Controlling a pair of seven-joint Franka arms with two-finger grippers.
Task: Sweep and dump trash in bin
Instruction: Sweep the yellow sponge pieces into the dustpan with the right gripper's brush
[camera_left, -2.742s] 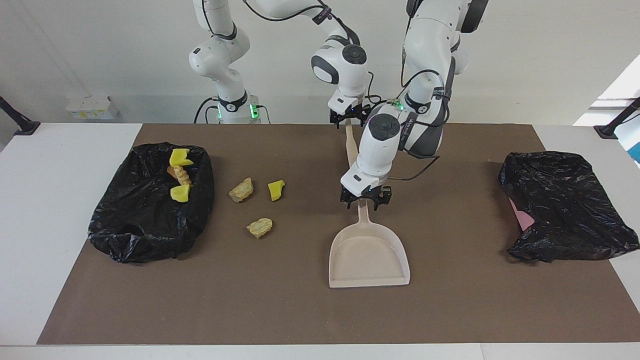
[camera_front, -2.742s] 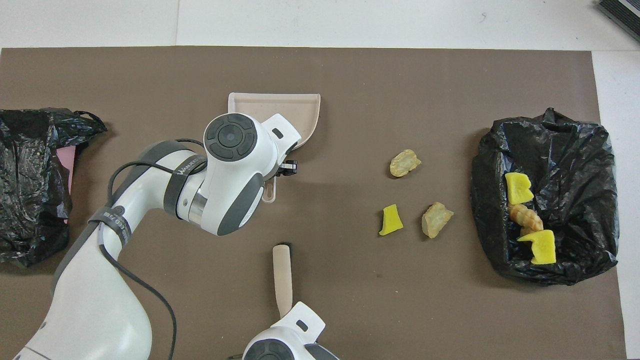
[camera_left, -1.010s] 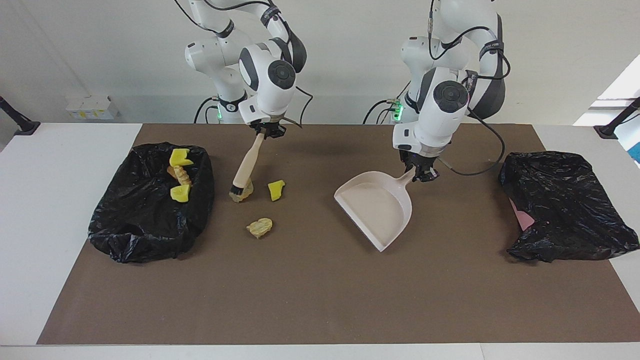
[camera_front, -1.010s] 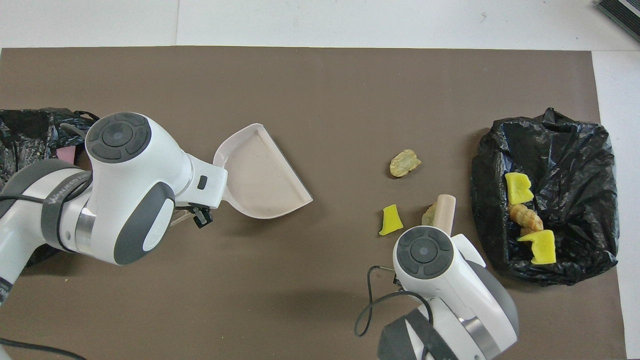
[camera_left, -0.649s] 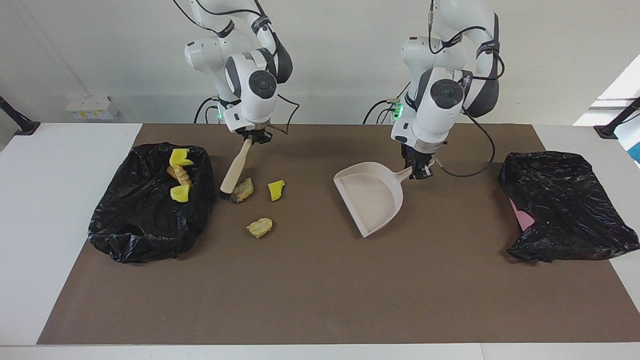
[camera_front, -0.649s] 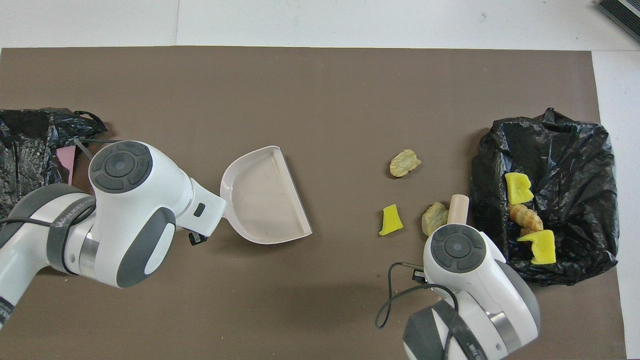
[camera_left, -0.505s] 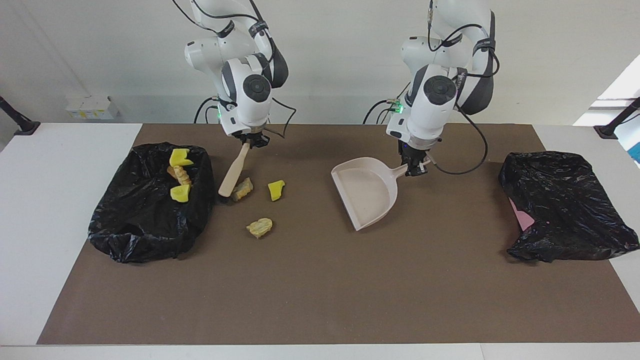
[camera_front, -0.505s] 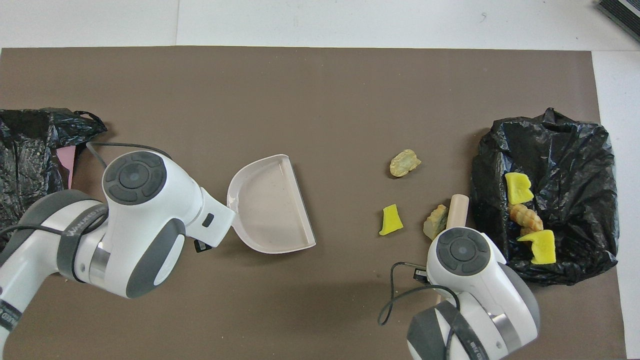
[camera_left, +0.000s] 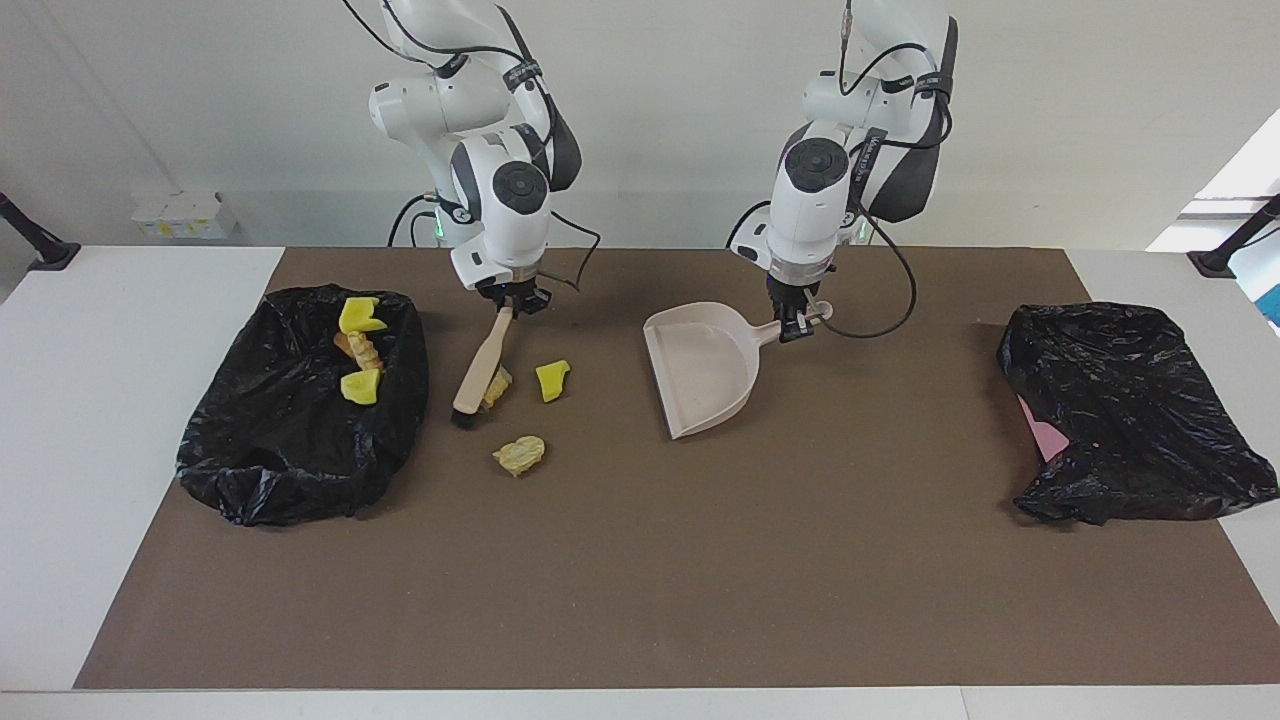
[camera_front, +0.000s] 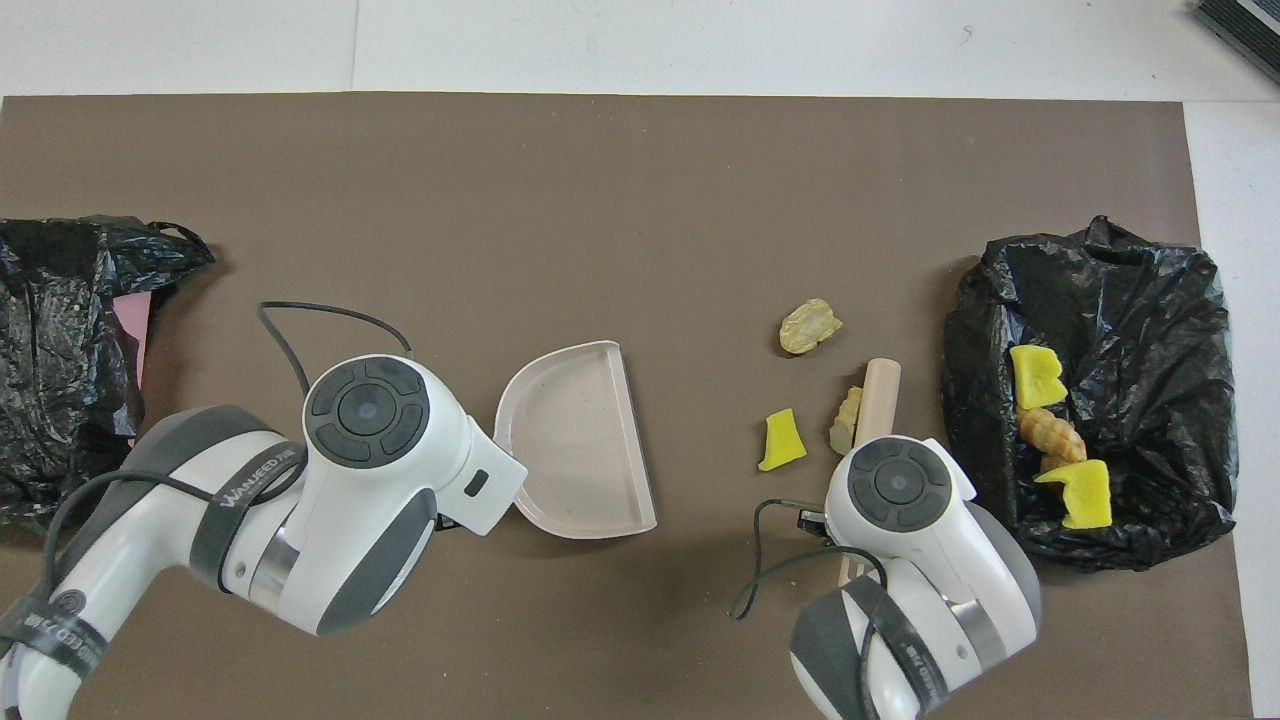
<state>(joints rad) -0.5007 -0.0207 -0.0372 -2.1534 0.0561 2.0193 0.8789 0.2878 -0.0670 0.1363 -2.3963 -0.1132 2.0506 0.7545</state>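
My right gripper (camera_left: 512, 300) is shut on the handle of a tan brush (camera_left: 482, 366), which slants down to the mat with its bristles against a tan trash chunk (camera_left: 498, 386). A yellow chunk (camera_left: 552, 380) and another tan chunk (camera_left: 520, 455) lie loose close by. The black-bag bin (camera_left: 290, 450) at the right arm's end holds three more chunks (camera_left: 360, 350). My left gripper (camera_left: 797, 328) is shut on the handle of the beige dustpan (camera_left: 700, 370), whose open lip faces the loose trash. From overhead, both wrists hide the grippers; the brush (camera_front: 877, 400) and dustpan (camera_front: 580, 440) show.
A second black bag (camera_left: 1130, 410) with a bit of pink showing lies at the left arm's end of the brown mat (camera_left: 640, 580). A small white box (camera_left: 185, 215) sits off the mat near the right arm's base.
The left gripper has carried the dustpan toward the loose trash and turned its lip to face it. The right gripper has swung the brush, nudging the tan chunk toward the yellow one.
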